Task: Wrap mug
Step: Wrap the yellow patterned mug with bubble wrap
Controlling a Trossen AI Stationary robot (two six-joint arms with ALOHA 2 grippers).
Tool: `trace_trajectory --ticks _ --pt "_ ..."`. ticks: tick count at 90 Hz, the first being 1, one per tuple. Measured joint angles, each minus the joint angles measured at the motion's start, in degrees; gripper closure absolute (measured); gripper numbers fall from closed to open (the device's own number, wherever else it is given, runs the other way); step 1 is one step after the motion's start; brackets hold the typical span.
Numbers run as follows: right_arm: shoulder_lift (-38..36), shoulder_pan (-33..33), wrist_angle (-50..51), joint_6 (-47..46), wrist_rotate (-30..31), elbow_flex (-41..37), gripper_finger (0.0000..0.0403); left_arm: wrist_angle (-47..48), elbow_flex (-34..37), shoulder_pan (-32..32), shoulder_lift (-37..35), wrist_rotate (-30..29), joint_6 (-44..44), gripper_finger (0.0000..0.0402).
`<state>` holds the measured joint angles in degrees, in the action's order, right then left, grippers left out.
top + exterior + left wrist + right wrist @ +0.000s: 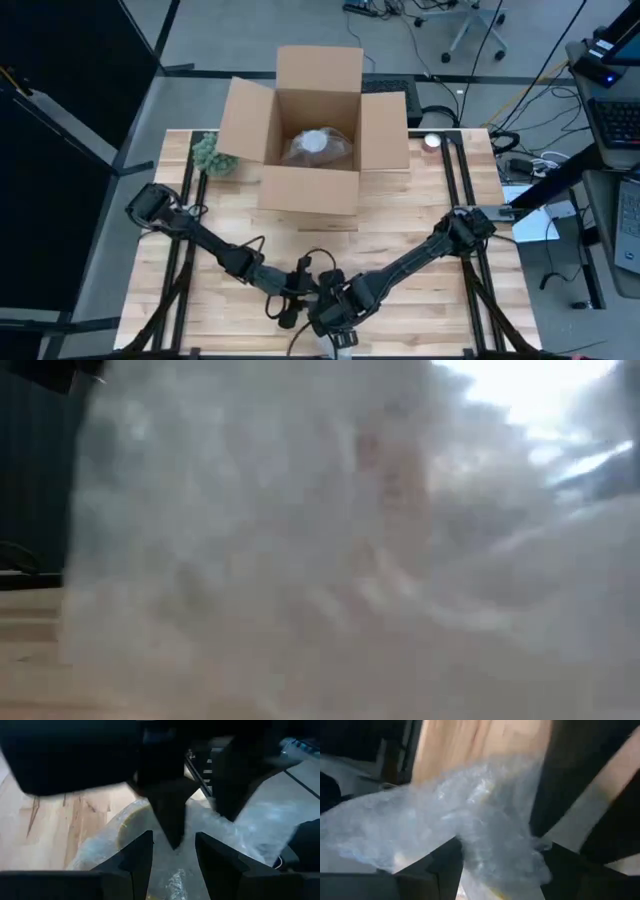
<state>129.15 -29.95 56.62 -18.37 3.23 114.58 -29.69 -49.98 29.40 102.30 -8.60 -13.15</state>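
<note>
Mug: yellowish rim under bubble wrap, well in front of the box.
Left gripper: fingers parted over wrap.
Right gripper: pinching wrap.
Writing: none legible.

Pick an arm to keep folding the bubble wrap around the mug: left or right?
Right, probably. The right gripper has bubble wrap bunched between its fingers, so it can pull the sheet over. The left gripper hangs open just above the wrapped mug, gripping nothing, better for steadying.

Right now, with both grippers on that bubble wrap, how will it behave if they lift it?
Probably floppy: the bubble wrap bunches and drapes by the right gripper. Likely light and thin, the mug rim showing through. Film looks glossy, so it may slip.
</note>
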Motion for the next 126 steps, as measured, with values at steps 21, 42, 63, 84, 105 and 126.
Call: trace_trajectory --ticks 21,42,63,84,105,126 --pt "0.08 -0.04 -8.35 -0.21 0.48 -5.71 0.0204 0.04 0.00 -0.06 0.00 -0.11 0.00 0.0263" --pt "-0.80 -0.05 -8.98 -0.03 -0.19 -6.27 0.0204 0.17 0.00 -0.04 0.00 -0.13 0.00 0.0263" --pt "-5.95 -0.11 -7.15 -2.01 -0.78 -6.75 0.0204 0.24 -0.02 0.05 0.00 0.06 0.00 0.0263" --pt "-11.59 -0.10 -1.17 -3.80 -0.35 -6.53 0.0204 0.24 -0.02 0.03 0.00 0.11 -0.01 0.0263" --pt "-14.68 -2.06 4.94 -14.82 -0.26 -6.44 0.0204 0.20 -0.02 0.03 0.00 0.09 -0.03 0.0263" --pt "-11.64 -9.41 7.70 -28.53 0.98 -8.22 0.0204 0.09 -0.02 0.00 0.00 -0.04 -1.58 0.0263"
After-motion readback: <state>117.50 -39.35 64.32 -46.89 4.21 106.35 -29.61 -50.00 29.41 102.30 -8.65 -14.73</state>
